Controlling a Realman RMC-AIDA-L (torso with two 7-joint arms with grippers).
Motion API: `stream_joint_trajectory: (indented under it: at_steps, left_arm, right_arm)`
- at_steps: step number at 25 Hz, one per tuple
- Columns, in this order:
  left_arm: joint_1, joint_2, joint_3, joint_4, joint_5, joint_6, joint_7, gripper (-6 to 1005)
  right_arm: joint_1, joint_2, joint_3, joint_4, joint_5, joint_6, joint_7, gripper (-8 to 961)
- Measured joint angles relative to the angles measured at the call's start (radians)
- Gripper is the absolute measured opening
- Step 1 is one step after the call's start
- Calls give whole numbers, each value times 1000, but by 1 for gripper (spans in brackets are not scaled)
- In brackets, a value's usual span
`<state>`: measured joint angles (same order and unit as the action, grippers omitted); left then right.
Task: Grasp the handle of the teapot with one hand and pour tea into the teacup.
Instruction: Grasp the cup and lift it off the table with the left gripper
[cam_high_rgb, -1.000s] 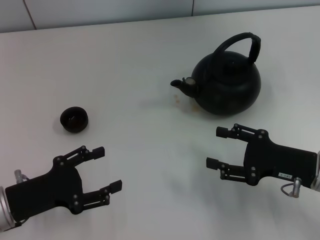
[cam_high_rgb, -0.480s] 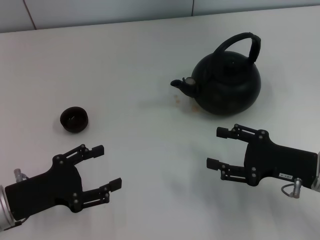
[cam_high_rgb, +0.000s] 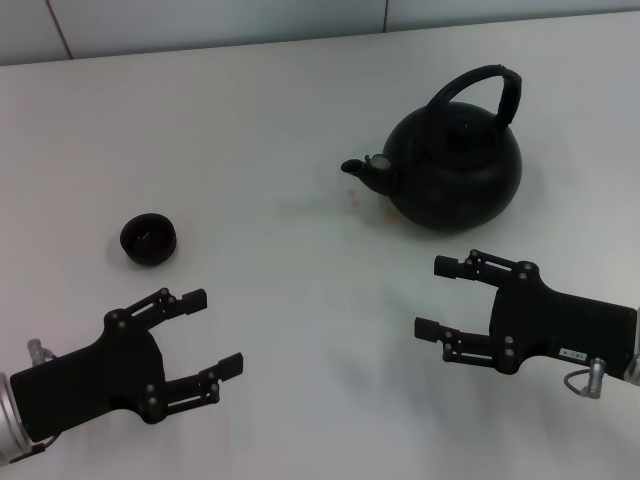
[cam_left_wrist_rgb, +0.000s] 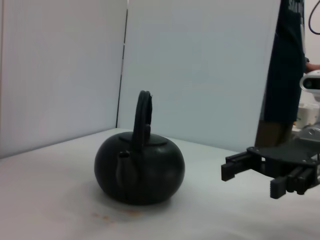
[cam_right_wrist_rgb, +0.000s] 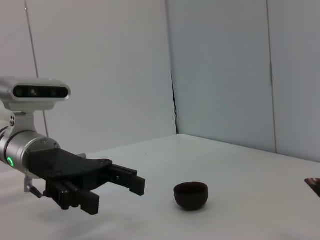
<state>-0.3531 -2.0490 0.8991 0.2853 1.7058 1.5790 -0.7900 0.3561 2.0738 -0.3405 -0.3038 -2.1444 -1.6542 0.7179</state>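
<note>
Both claws hover low over the white table (cam_high_rgb: 260, 120) in the head view, each spread wide with nothing between the fingers. Right gripper (cam_high_rgb: 437, 297) is at the near right, fingers pointing to the robot's left. Teapot (cam_high_rgb: 455, 170) stands upright just beyond it, apart, no contact; spout turned to the robot's left, and the handle (cam_high_rgb: 480, 82) arches upright over the lid, untouched. Small brownish stains (cam_high_rgb: 356, 199) lie on the table beside the spout. Left gripper (cam_high_rgb: 213, 332) is at the near left, fingers pointing fwd and to the right. Teacup (cam_high_rgb: 149, 238) sits upright a little beyond its upper finger, not touching, well apart from the teapot.

Left wrist view: teapot (cam_left_wrist_rgb: 140, 167) stands ahead of the left claw w/ spout facing the camera; handle (cam_left_wrist_rgb: 142, 117) is seen edge-on, rising straight up. Right gripper (cam_left_wrist_rgb: 252, 172) shows farther off, beside the pot, fingers parted, clear of it.

Right wrist view: teacup (cam_right_wrist_rgb: 190, 195) sits on the table ahead of the right claw. Left gripper (cam_right_wrist_rgb: 117, 192) shows across from it, fingers apart, near the cup but w/o touching it.
</note>
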Motion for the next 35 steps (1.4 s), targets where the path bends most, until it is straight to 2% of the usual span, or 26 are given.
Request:
stream_joint_trajectory:
  at_steps: [6, 9, 15, 18, 28, 35]
  left_arm:
    - [12, -7, -61, 0, 0, 5, 5, 855]
    - [28, -11, -132, 0, 0, 1, 26, 855]
    - [58, -20, -351, -14, -1, -66, 128, 855]
    - [60, -20, -400, -23, -2, -97, 156, 855]
    - [56, -19, -409, -26, -1, -132, 172, 854]
    - [44, -20, -354, -25, 7, -231, 172, 854]
  right_arm:
    - [0, 0, 0, 0, 0, 0, 0, 777]
    - [0, 0, 0, 0, 0, 0, 0, 777]
    - [0, 1, 0, 0, 0, -1, 0, 776]
    - [0, 1, 0, 1, 0, -1, 0, 776]
    - [3, 2, 0, 3, 2, 3, 0, 776]
    - [4, 2, 0, 2, 3, 5, 0, 776]
